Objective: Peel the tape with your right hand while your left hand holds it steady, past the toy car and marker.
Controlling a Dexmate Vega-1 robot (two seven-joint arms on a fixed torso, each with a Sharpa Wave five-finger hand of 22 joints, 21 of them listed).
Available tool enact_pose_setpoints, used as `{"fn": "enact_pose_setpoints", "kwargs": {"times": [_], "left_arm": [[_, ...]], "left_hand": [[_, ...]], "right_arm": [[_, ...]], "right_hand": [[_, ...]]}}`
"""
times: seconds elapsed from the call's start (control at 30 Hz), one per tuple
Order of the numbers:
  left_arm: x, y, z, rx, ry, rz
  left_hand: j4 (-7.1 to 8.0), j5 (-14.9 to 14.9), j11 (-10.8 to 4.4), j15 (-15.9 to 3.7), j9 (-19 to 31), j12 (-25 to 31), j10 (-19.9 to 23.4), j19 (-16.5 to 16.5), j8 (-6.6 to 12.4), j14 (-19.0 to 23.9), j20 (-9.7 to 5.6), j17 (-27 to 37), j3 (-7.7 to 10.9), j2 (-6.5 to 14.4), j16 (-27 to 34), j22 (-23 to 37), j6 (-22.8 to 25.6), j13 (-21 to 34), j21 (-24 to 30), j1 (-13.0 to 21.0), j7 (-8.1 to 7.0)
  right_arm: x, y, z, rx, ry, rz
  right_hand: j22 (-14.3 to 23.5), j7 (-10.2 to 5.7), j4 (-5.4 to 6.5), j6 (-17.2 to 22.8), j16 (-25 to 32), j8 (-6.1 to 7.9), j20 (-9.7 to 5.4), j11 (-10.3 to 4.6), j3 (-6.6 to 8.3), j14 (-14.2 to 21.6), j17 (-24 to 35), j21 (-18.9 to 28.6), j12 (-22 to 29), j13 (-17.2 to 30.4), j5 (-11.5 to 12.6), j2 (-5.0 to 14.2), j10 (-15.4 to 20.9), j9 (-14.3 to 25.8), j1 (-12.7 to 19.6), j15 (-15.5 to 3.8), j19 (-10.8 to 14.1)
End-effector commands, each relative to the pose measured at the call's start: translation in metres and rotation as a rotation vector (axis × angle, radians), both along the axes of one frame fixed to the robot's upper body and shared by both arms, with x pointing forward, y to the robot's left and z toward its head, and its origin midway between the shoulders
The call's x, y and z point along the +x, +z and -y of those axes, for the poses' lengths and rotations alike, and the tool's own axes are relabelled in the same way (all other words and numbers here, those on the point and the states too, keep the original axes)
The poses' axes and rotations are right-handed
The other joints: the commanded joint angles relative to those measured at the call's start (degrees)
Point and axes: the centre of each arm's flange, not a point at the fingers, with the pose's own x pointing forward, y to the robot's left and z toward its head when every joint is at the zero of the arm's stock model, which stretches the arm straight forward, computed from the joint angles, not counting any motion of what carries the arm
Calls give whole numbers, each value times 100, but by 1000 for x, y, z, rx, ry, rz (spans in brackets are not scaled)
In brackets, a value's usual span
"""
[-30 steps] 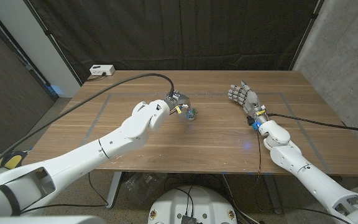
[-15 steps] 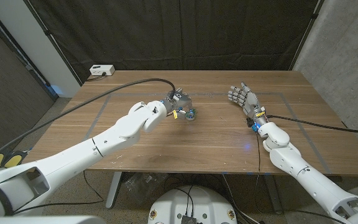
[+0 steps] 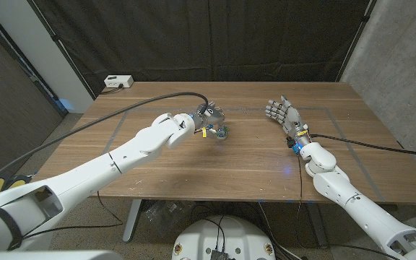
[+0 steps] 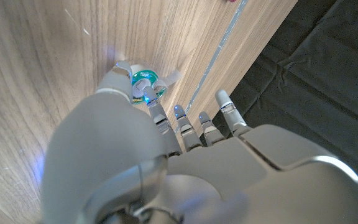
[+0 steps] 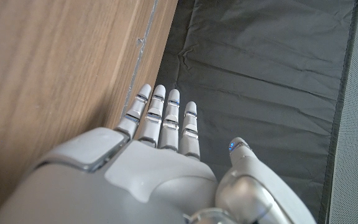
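Note:
A small tape roll (image 3: 222, 132) with a green core lies on the wooden table (image 3: 215, 162) near its middle. My left hand (image 3: 208, 118) is right over it. In the left wrist view the thumb (image 4: 120, 78) and one fingertip sit on either side of the roll (image 4: 145, 82), with the other fingers stretched out past it and a loose white tape end (image 4: 170, 76) sticking out. Whether the pinch is closed is unclear. My right hand (image 3: 284, 114) stands well to the right, fingers (image 5: 160, 121) spread and holding nothing.
A faint taped rectangle (image 3: 121, 126) is marked on the tabletop. A white box (image 3: 118, 81) sits just past the far left corner. Black curtain hangs behind the table. Cables run along both arms.
My left arm has stretched forward and the hand has edged slightly further over the roll. The roll and my right hand have stayed put.

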Motion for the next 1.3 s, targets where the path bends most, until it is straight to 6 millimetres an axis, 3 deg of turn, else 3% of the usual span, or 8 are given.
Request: {"fn": "enact_pose_setpoints", "kwargs": {"times": [0.03,0.63,0.87,0.97,1.03,1.13,1.2,1.3], "left_arm": [[14,-7,9,105,18,7],[30,-26,15,140,-40,62],[34,-32,17,176,-7,62],[35,-34,17,188,2,64],[36,-34,16,177,-9,65],[35,-34,14,164,-39,100],[34,-36,13,147,-71,141],[34,-38,10,121,-99,172]], "left_hand": [[-12,24,-55,-352,17,-3,40,-529,49,-26,25,-43,-26,63,61,-4,128,-16,-23,8,-17],[128,9,-194,-572,-13,155,480,-258,114,388,-167,-352,-178,159,215,-16,512,-144,-127,-141,-21],[194,-5,-154,-584,-34,160,496,-200,21,452,-225,-429,-267,137,211,-15,373,-188,-169,-264,-16],[240,15,-64,-540,-58,121,392,-219,-194,413,-208,-522,-349,125,170,-10,-116,-248,-252,-349,-1],[249,22,-54,-538,-55,117,376,-214,-186,406,-220,-541,-359,134,164,-11,-117,-260,-267,-361,-12],[237,64,-180,-645,-38,261,732,-98,101,631,-258,-701,-362,251,210,-12,630,-365,-354,-290,-4],[147,54,-249,-799,-44,349,1020,165,348,959,-390,-827,-312,354,272,-8,1366,-474,-369,-95,18],[44,-38,-265,-974,-65,495,1516,426,676,1340,-502,-937,-224,512,338,-7,2293,-599,-392,138,373]], "right_arm": [[3,0,1,3,-10,-6],[8,6,2,-5,-8,-8],[9,8,3,-8,-8,-8],[8,8,3,-8,-10,-9],[7,8,4,-6,-12,-8],[7,9,4,-8,-13,-9],[7,9,3,-10,-12,-9],[7,9,3,-10,-13,-9]], "right_hand": [[16,-6,36,26,-9,0,18,-1,25,61,11,-7,-16,36,27,6,42,31,-53,-19,44],[17,-17,44,26,-8,0,26,6,24,93,6,-29,-17,37,35,-6,67,31,-66,-13,58],[16,-15,43,30,-5,1,28,11,26,118,3,-37,-12,37,38,-9,90,31,-66,-34,68],[17,-18,43,30,-6,1,30,19,27,119,3,-41,-10,37,39,-9,99,31,-66,-28,68],[17,-14,43,33,-6,2,29,24,28,123,2,-43,-10,37,40,-9,101,31,-66,-18,68],[17,-14,43,37,-7,4,30,33,30,126,1,-46,-10,37,41,-8,107,31,-65,-22,72],[17,-12,43,36,-9,3,31,30,32,125,1,-48,-10,37,42,-8,111,30,-65,-15,74],[17,-6,42,36,-9,3,33,27,34,131,0,-52,-12,37,43,-7,110,30,-64,-15,77]]}}
